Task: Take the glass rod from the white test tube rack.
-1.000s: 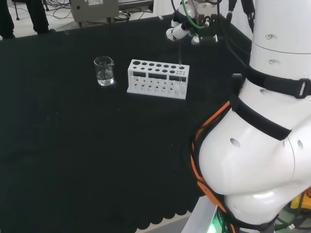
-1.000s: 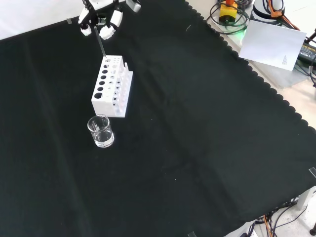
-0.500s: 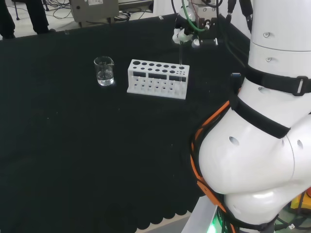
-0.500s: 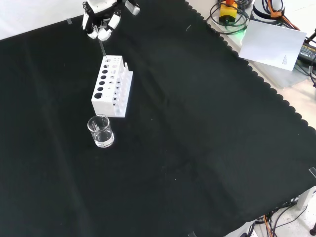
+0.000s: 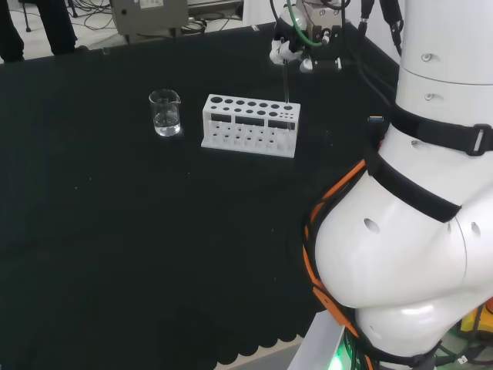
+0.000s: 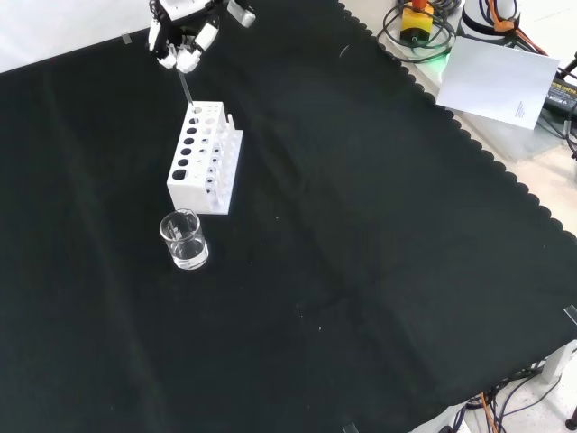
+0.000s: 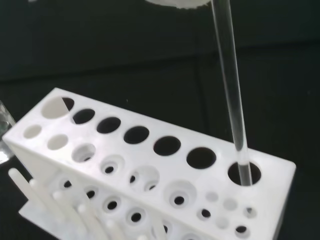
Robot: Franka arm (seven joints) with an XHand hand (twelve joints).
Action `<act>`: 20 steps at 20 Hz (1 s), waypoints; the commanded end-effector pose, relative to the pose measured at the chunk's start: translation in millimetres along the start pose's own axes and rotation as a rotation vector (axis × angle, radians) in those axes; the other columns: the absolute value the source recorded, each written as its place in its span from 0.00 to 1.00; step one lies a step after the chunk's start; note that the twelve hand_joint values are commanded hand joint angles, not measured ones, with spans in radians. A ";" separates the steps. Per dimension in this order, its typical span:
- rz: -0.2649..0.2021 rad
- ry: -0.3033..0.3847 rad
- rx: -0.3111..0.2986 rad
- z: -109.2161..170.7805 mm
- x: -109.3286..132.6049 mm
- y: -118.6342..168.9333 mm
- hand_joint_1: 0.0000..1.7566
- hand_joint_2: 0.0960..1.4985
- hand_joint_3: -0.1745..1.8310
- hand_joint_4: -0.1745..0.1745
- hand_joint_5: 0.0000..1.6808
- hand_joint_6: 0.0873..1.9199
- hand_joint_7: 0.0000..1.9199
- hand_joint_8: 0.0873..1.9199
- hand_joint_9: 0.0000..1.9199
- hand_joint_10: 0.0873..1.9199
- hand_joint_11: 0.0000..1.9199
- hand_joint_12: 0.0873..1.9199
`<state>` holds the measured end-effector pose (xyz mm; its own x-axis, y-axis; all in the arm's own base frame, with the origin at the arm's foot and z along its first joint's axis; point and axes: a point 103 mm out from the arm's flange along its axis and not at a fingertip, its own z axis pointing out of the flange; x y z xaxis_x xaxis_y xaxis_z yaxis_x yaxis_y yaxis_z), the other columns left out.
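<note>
The white test tube rack (image 5: 249, 126) stands on the black cloth, with two rows of round holes along its top. A clear glass rod (image 5: 286, 83) rises nearly upright from the end hole at the rack's right in the head view. The hand (image 5: 286, 51) is over that end, its fingers curled round the rod's top. In the front view the hand (image 6: 189, 50) is at the top, above the rack (image 6: 206, 158), and the rod (image 6: 185, 88) slants down from it. The wrist view shows the rod (image 7: 230, 85) with its lower end inside the end hole of the rack (image 7: 150, 165).
A small glass beaker (image 5: 165, 112) holding some clear liquid stands left of the rack in the head view, and nearer than the rack in the front view (image 6: 185, 239). The arm's big white links (image 5: 416, 231) stand at the head view's right. The cloth's scalloped edge (image 6: 469, 135) runs along the front view's right.
A second ago the fingers were spread around the rod's top; they have since closed on it. The rod's lower end still sits in the end hole. Rack and beaker have not moved.
</note>
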<state>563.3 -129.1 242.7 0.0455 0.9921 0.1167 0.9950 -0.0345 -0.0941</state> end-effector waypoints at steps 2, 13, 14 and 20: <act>-0.005 0.060 -0.206 -29.2 17.4 -12.1 0.73 0.49 0.43 0.00 0.56 0.49 0.56 0.67 0.79 0.53 0.85 0.41; 0.007 0.171 -0.517 -78.5 41.0 -57.7 0.74 0.42 0.49 0.00 0.60 0.46 0.59 0.64 0.79 0.49 0.84 0.37; 0.007 0.181 -0.526 -81.3 43.9 -61.3 0.74 0.42 0.49 0.00 0.60 0.46 0.59 0.64 0.79 0.48 0.84 0.37; 0.012 0.205 -0.548 -95.0 59.1 -78.6 0.74 0.42 0.49 0.00 0.61 0.46 0.59 0.64 0.80 0.46 0.84 0.36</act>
<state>510.3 -91.7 335.2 0.0278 0.9573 0.2879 0.9215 -0.1362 0.3637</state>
